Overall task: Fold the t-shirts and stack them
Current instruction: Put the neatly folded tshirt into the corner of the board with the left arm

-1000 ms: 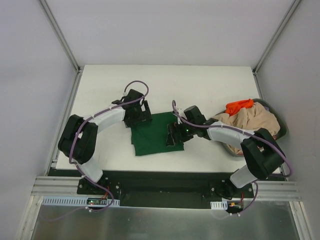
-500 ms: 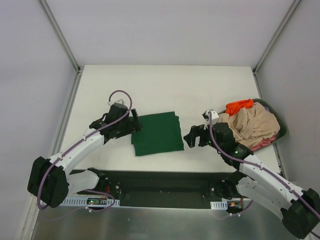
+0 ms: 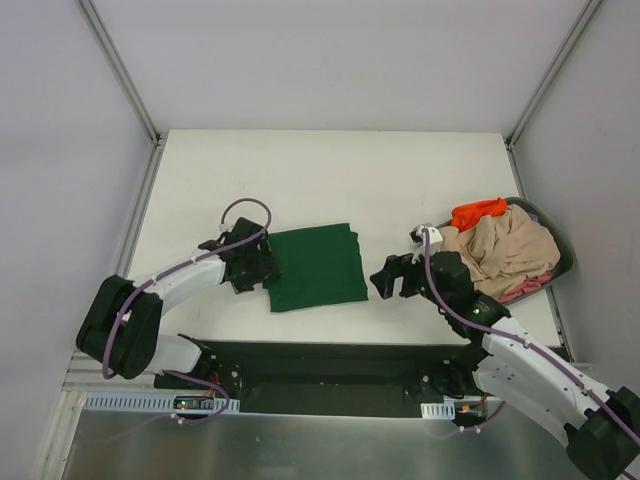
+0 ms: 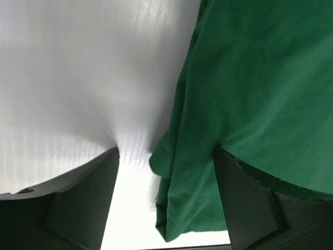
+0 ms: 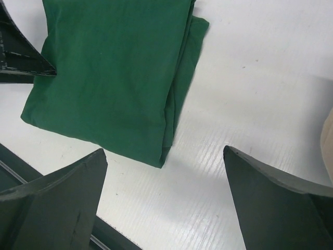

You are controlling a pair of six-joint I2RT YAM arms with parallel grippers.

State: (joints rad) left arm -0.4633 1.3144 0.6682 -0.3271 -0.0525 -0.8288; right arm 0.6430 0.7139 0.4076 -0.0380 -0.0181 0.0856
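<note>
The dark green t-shirt (image 3: pixel 315 265) lies folded into a rectangle on the white table. My left gripper (image 3: pixel 260 268) is open at the shirt's left edge. In the left wrist view the green cloth edge (image 4: pixel 192 172) lies between its spread fingers (image 4: pixel 83 203). My right gripper (image 3: pixel 384 276) is open and empty over bare table, just right of the shirt, which also shows in the right wrist view (image 5: pixel 114 78). The beige t-shirt (image 3: pixel 505 245), the orange one (image 3: pixel 477 211) and a bit of the pink one (image 3: pixel 520 290) lie heaped in the basket.
The dark round basket (image 3: pixel 563 262) stands at the table's right edge. Grey walls with metal rails enclose the table on three sides. The black base rail (image 3: pixel 320 365) runs along the near edge.
One second ago both grippers were on the green shirt. Both have drawn back off it to its sides. In the last half second the left gripper shifted slightly nearer and lower at the shirt's left edge.
</note>
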